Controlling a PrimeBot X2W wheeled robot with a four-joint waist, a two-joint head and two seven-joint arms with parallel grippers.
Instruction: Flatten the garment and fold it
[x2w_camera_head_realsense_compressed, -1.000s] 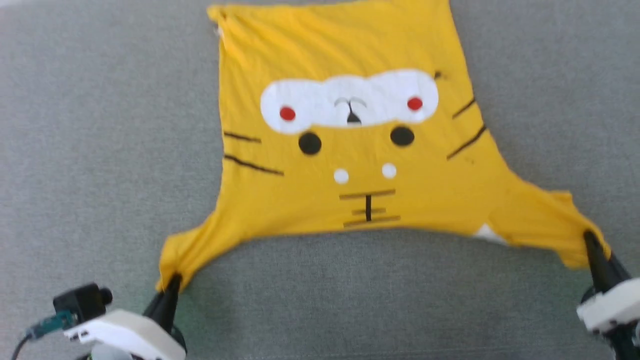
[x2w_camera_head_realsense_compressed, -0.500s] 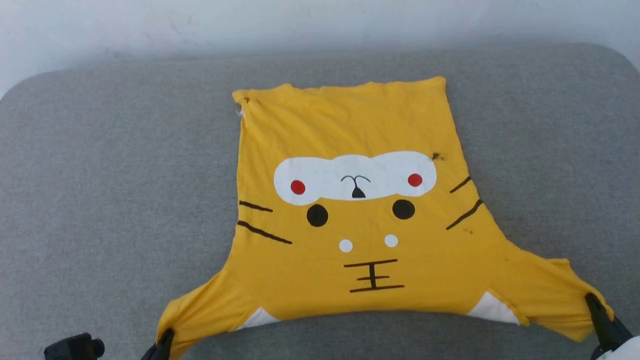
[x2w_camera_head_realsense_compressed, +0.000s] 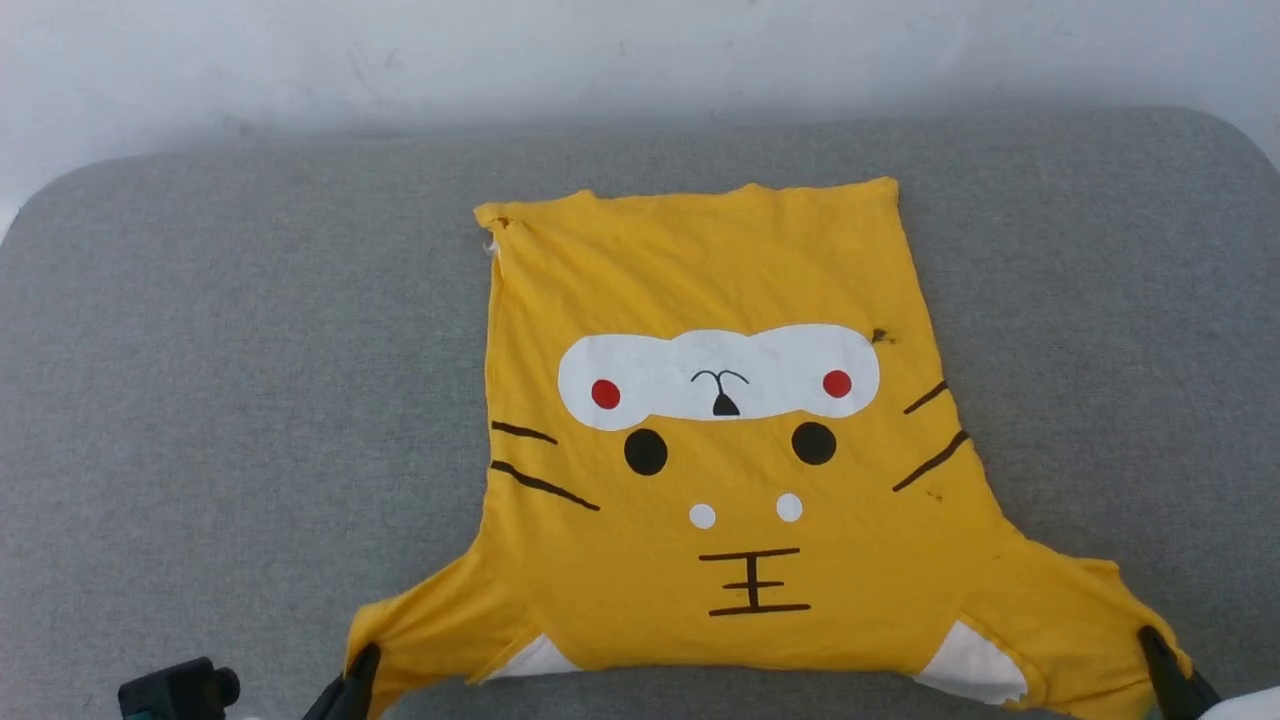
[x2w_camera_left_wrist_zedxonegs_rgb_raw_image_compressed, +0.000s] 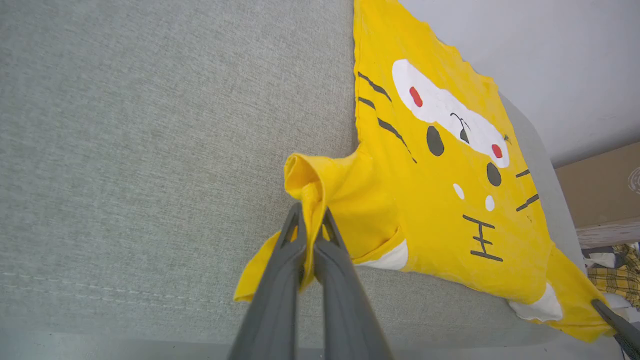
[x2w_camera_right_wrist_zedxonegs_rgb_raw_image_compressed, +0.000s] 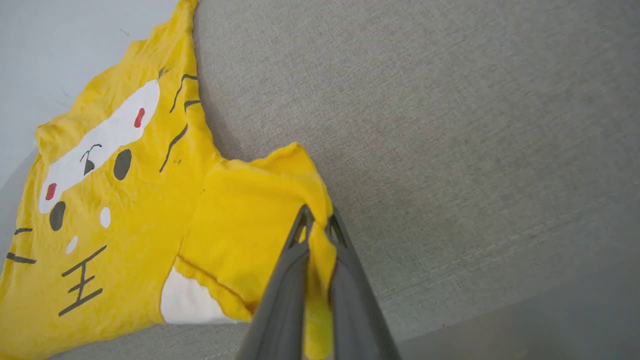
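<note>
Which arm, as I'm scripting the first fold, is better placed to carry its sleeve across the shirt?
Nearly even: both grippers are shut on a sleeve. Probably left: the left gripper pinches nearer the body of the garment than the right gripper, so a shorter carry.

A bare test room or lab is suggested rather than a home. A worktop (x2w_camera_head_realsense_compressed: 200, 400) padded in grey woven fabric, with rounded far corners and a stitched seam (x2w_camera_left_wrist_zedxonegs_rgb_raw_image_compressed: 100, 289) along its near edge, is set against a plain white wall (x2w_camera_head_realsense_compressed: 640, 60). A yellow T-shirt (x2w_camera_head_realsense_compressed: 700, 280) is spread at its middle. Past its right edge, a cardboard box (x2w_camera_left_wrist_zedxonegs_rgb_raw_image_compressed: 600, 190) and a heap of checked cloth (x2w_camera_left_wrist_zedxonegs_rgb_raw_image_compressed: 620, 270) are seen.
</note>
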